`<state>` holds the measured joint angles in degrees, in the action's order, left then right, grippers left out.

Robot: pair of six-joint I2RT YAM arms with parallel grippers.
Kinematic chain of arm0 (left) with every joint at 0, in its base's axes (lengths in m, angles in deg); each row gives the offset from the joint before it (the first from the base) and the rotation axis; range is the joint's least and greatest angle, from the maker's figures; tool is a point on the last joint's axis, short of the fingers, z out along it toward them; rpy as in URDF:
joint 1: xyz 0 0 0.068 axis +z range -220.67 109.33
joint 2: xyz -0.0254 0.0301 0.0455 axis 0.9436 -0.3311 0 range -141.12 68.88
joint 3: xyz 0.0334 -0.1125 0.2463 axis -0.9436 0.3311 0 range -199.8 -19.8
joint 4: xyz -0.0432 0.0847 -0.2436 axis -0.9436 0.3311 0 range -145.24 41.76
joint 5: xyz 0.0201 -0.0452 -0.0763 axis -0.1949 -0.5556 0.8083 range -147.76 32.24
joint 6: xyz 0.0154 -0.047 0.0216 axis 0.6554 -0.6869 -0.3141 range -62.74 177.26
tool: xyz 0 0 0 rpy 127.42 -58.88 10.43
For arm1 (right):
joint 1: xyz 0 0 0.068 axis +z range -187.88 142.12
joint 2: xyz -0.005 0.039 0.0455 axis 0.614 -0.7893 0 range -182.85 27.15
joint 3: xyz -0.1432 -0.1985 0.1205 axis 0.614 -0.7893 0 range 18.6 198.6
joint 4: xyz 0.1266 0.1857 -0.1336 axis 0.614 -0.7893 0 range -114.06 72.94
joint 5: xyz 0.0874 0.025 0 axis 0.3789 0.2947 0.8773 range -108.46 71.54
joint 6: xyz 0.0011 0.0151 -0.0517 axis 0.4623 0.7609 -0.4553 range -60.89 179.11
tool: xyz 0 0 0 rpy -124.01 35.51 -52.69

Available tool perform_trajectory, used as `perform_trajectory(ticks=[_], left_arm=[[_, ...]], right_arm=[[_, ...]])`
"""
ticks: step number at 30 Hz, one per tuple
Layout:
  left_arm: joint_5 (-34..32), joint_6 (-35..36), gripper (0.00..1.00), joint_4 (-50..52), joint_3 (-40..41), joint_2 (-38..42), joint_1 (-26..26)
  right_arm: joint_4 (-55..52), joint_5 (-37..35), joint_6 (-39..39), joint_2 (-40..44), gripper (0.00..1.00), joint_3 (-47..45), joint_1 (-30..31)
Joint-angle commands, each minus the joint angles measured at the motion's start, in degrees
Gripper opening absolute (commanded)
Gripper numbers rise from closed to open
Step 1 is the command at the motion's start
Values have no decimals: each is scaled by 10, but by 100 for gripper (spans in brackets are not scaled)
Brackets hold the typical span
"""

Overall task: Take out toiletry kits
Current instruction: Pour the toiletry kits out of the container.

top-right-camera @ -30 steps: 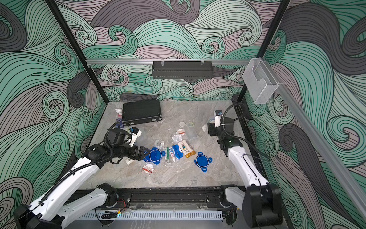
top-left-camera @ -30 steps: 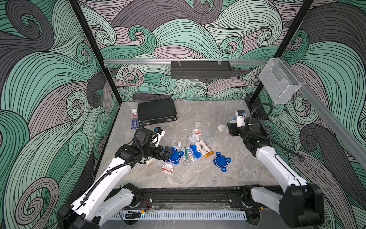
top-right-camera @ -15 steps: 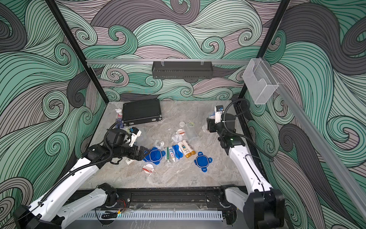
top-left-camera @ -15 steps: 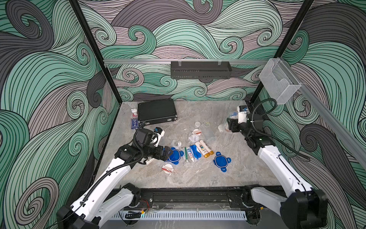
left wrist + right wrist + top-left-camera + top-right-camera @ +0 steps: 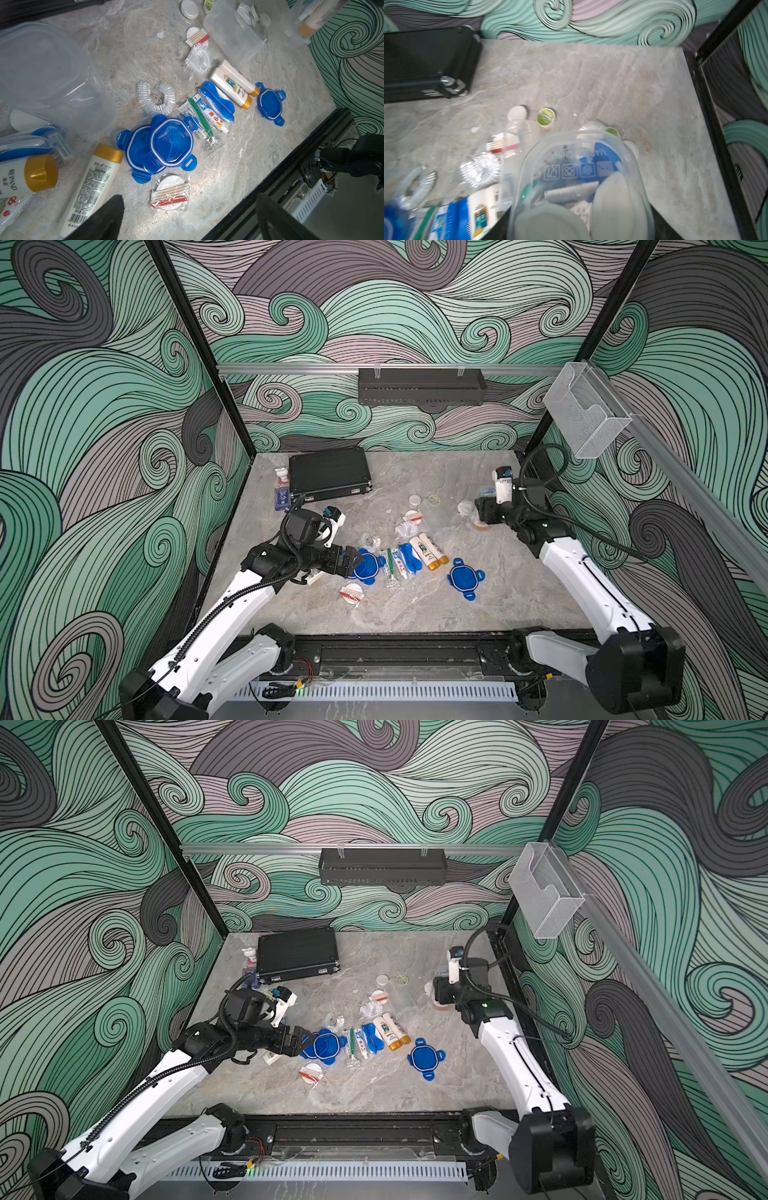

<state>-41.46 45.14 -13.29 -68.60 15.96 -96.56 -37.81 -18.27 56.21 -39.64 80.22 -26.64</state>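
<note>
1. Two arms are in play. The right gripper (image 5: 481,512) has its fingers (image 5: 668,230) closed partway on a clear container (image 5: 581,166), which it holds over the desk (image 5: 415,614) near the right edge.
2. The container's base faces the right wrist camera. A blue piece, a ribbed comb-like piece and pale rounded pieces show through it, so this kit is judged not yet out. That view is blurred, and finer detail cannot be read.
3. The left gripper (image 5: 352,562) is spread wide and holds nothing. It hovers above the desk near two overlapping blue lids (image 5: 368,566).
4. Kit items already out lie mid-desk: white bottles (image 5: 428,552), a green toothbrush (image 5: 200,116), a toothpaste tube (image 5: 212,113), a cotton-swab packet (image 5: 352,593) and a round white packet (image 5: 414,500).
5. Risk: uncontrolled spill. With the mouth turned away from the arm, the contents may drop together. Round pieces could roll towards the black frame rail (image 5: 716,145), which is close by.
6. Risk: jammed contents. The long ribbed piece lies across the container and may wedge against its walls, leaving the kit partly inside.
7. Risk: lost grip. The walls are smooth, thin plastic, so shaking could let the container slip or flex out of the fingers.
8. Risk: disturbed layout. Any forward travel of the left gripper, once lowered to the desk, would push the lids into the toothbrush and tube beside them.
</note>
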Motion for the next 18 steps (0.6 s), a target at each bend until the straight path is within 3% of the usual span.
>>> perform_trajectory(ticks=[1, 3, 5, 8, 9, 12, 15, 18], left_arm=[[-2, 0, 99, 1, 1, 2, 2], [1, 0, 99, 1, 1, -1, 2], [3, 1, 99, 3, 0, 1, 2], [0, 2, 99, 0, 3, 8, 2], [1, 1, 99, -1, 4, 7, 1], [5, 1, 99, 1, 2, 4, 1], [4, 2, 99, -1, 3, 3, 1], [5, 2, 98, -1, 3, -1, 1]], right_arm=[[84, -27, -60, 72, 48, 159, 35], [117, -66, -61, 91, 49, 34, 19], [167, -31, -4, 75, 51, -127, -22], [201, -6, 35, 43, 52, -209, -23], [205, -6, 32, 36, 52, -201, -22], [108, -7, 2, 32, 51, -45, -15], [101, -7, -24, 62, 51, 79, 15], [115, -43, -46, 99, 52, 41, 15]])
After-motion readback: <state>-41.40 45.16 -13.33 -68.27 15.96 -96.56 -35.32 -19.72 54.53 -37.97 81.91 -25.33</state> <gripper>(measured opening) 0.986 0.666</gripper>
